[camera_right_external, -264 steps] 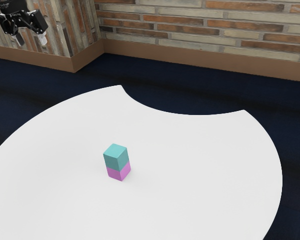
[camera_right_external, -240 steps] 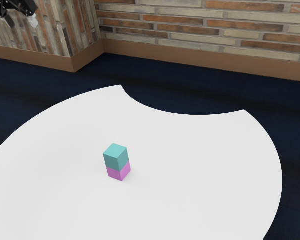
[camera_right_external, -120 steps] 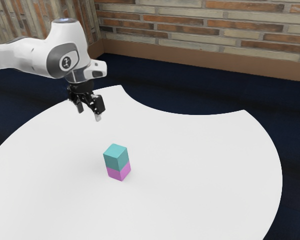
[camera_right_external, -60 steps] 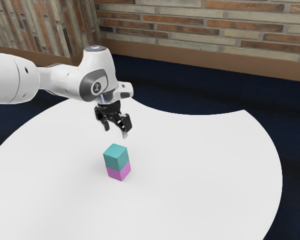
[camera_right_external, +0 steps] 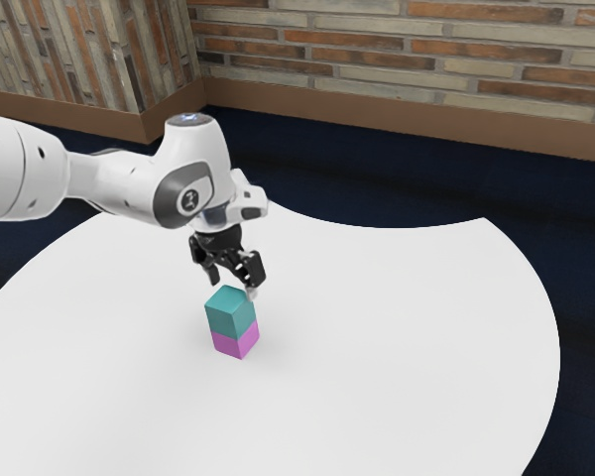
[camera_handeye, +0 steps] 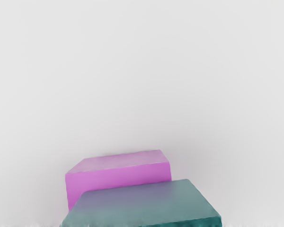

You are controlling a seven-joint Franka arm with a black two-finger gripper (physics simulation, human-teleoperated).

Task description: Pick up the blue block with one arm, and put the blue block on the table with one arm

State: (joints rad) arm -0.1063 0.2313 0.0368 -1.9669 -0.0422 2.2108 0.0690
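The black two-finger end effector of a white robot arm hangs just above a small teal-blue, box-shaped block, its two fingers spread apart and nothing pinched between them. One fingertip overlaps the block's upper corner in the exterior view; whether the two touch cannot be told. The teal-blue block — the one to be picked up — sits atop a pink, box-shaped block, which rests on a smooth white table. Both stand upright, the teal-blue one raised off the tabletop by the one beneath it. The wrist view, taken from the hand, finds the teal-blue block close under the end effector, with part of the pink block visible past one of its edges. The arm reaches in from the exterior view's left, its hand pointed down toward the pair. The table has a rounded outline, broken at its far side by a curved cutout — pale against a dark blue floor. Behind it all, a brown baseboard runs along the foot of a wall of narrow tan, grey and rust-coloured bricks, which turns a corner toward the exterior view's left.
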